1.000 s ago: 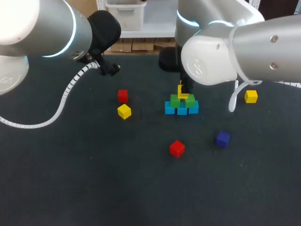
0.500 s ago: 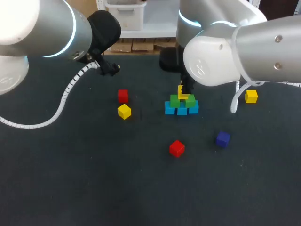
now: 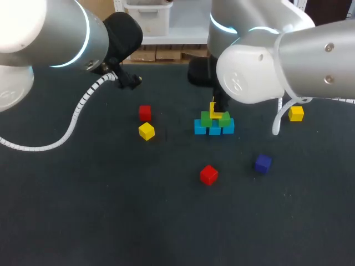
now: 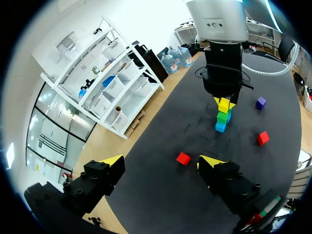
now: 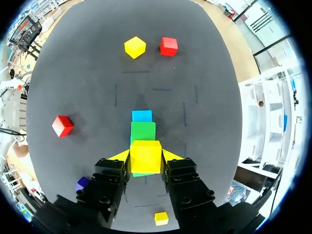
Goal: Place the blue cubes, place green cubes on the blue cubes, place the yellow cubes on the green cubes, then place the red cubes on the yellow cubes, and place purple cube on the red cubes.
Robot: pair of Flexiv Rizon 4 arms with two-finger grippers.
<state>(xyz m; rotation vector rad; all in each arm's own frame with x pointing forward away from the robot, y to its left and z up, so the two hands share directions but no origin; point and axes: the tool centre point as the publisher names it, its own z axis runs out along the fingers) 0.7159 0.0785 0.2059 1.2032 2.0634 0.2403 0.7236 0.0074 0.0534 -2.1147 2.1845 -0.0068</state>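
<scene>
Three blue cubes [image 3: 214, 130] sit in a row mid-table with two green cubes [image 3: 206, 118] on top of them. My right gripper [image 3: 216, 108] stands over this stack, shut on a yellow cube [image 5: 145, 156]; I cannot tell whether that cube touches the green cubes [image 5: 143, 131] directly under it. In the left wrist view the yellow cube [image 4: 224, 104] tops the stack. Loose cubes: a red cube [image 3: 145, 112], a yellow cube [image 3: 146, 131], another red cube [image 3: 208, 174], a purple cube [image 3: 263, 163] and a yellow cube [image 3: 295, 113]. My left gripper [image 4: 161, 161] hangs open and empty, high at the back left.
My right arm's white cable [image 3: 277, 119] loops down beside the stack, near the yellow cube at the right. The dark table [image 3: 83, 210] is bare along the front and the left.
My right arm has shifted very slightly to the right over the stack. The cubes and my left arm stand as before.
</scene>
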